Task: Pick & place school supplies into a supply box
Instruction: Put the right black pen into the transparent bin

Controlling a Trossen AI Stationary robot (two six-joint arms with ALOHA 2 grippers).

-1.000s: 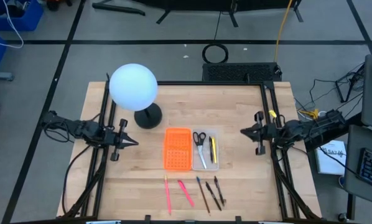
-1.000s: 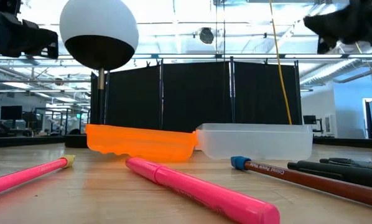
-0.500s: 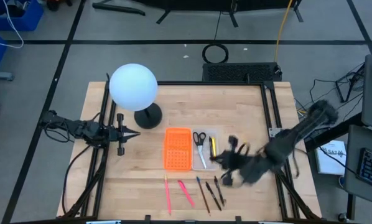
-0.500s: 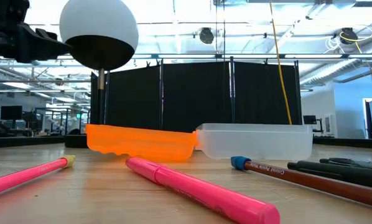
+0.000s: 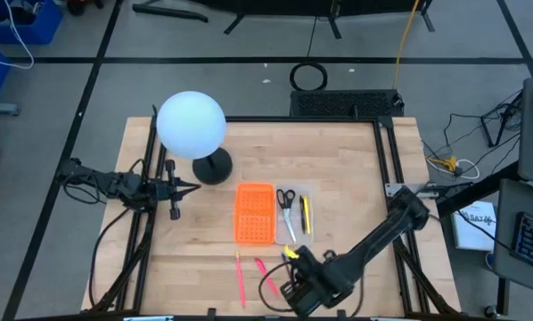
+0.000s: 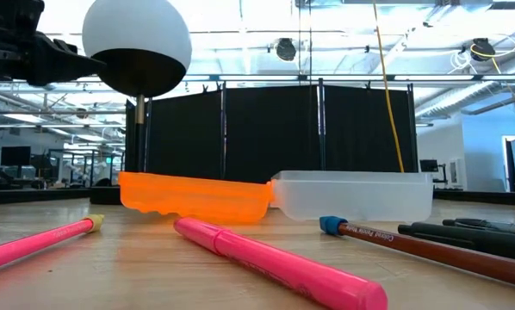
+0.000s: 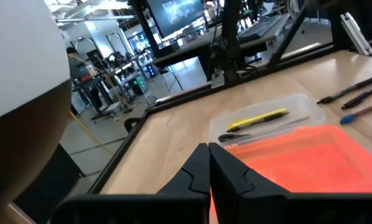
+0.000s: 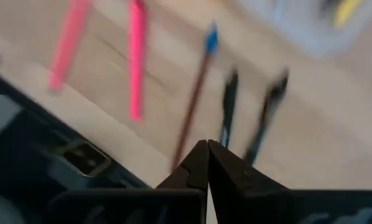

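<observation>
Right arm stretches diagonally from its side toward the front edge, its end effector (image 5: pixel 295 287) low with fingers pressed together; left end effector (image 5: pixel 184 188) waits at its side, fingers closed.

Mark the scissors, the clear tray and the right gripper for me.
scissors (image 5: pixel 285 199): high view, on the black handles.
clear tray (image 6: pixel 352 196): low view, on its near side wall.
right gripper (image 8: pixel 207 155): right wrist view, where the shut fingertips meet, above the loose pens.
</observation>
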